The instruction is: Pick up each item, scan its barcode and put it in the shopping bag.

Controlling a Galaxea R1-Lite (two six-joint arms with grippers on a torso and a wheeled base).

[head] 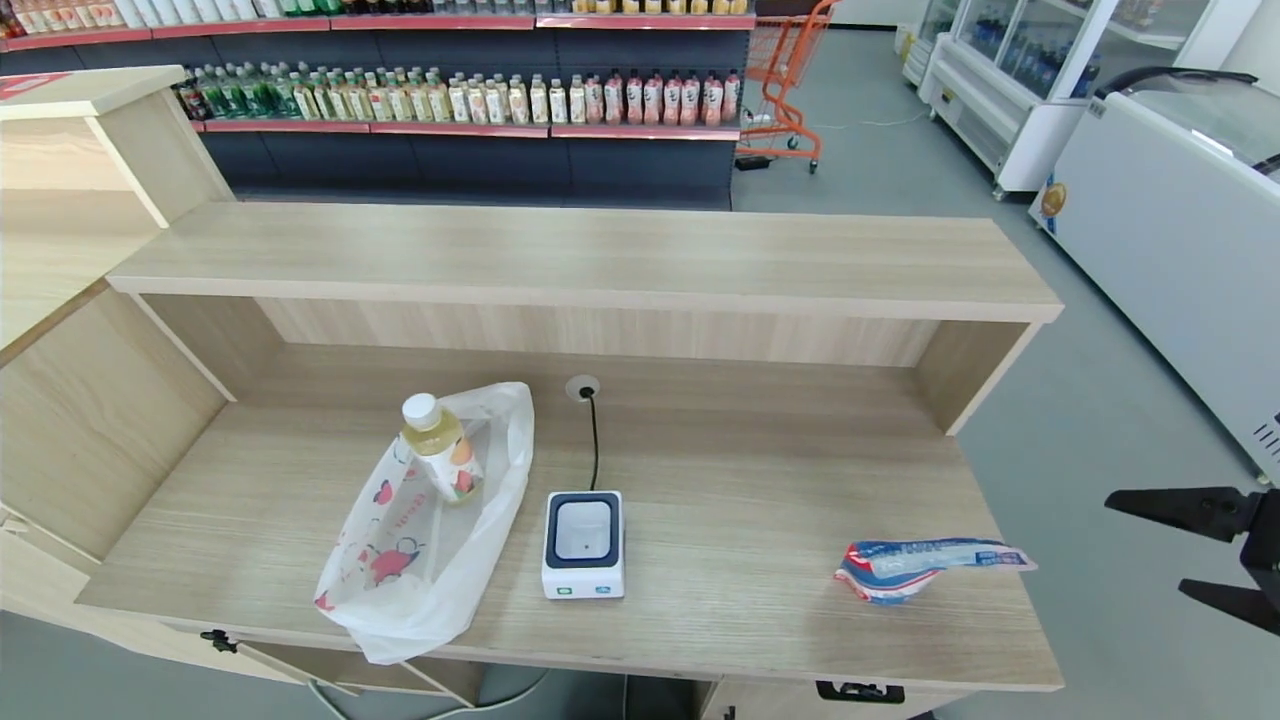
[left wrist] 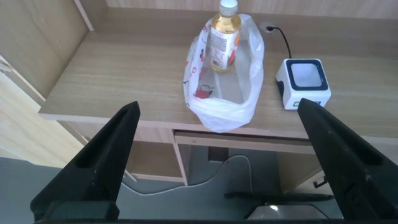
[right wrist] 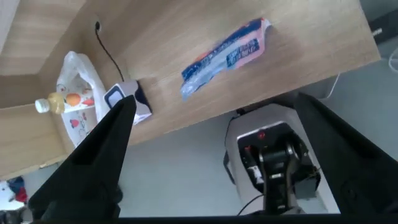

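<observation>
- Right gripper (head: pixel 1145 542), wide open, is cut off.
- Left gripper (left wrist: pixel 217 107) is wide open too.
- Bottle (head: pixel 440 448) stands partly hidden in bag (head: pixel 400 590).
- Packet (head: pixel 925 567) and scanner (head: pixel 584 543) sit on wood counter (head: pixel 750 500).

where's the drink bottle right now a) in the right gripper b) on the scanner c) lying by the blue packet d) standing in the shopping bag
d: the drink bottle stands upright inside the shopping bag, to the left of the barcode scanner.
</observation>
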